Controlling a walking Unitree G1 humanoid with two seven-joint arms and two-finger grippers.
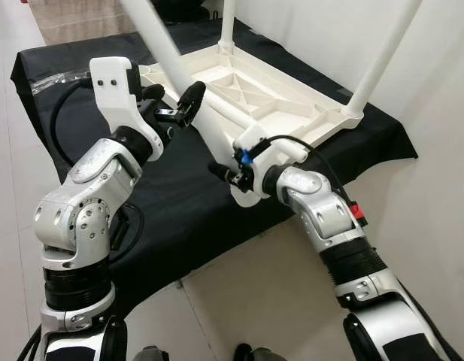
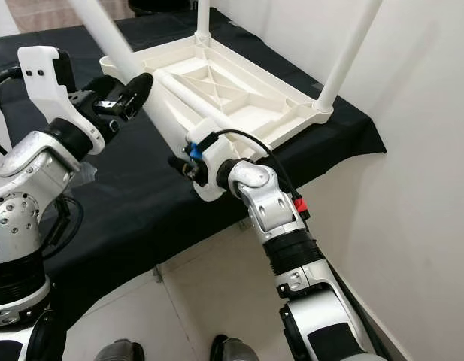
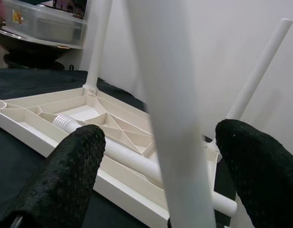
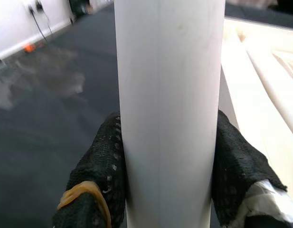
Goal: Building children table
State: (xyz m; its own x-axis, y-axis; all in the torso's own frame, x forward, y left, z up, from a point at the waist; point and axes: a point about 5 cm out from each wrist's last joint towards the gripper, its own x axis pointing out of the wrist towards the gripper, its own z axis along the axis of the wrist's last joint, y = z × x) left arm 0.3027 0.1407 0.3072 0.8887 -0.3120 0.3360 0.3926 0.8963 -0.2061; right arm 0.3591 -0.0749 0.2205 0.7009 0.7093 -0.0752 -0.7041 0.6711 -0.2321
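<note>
**Inspector:** Left of the tabletop (image 1: pixel 322 124)?

**Assistant:** The left gripper (image 1: pixel 174 94) is spread wide, its fingers either side of a slanting leg (image 1: pixel 162 43) without touching it. Just right of that, the right gripper (image 4: pixel 167 156) is clenched on that leg's lower end.

**Inspector:** The tabletop itself?

**Assistant:** Upside down on the black cloth (image 1: pixel 179 195), with two legs upright (image 1: pixel 382 53) and one lying loose (image 1: pixel 247 120) in it.

**Inspector:** Step?

**Assistant:** Leg fitting, I judge. Next, the held leg needs its end steered to an empty corner socket.

A black cloth (image 1: pixel 179 195) covers the low work surface, its edge hanging over a pale tiled floor (image 1: pixel 239 301). A plain white wall (image 1: pixel 435 90) rises on the right. At the back sits a clear plastic bin (image 3: pixel 42 21). Lighting is bright and even.
</note>
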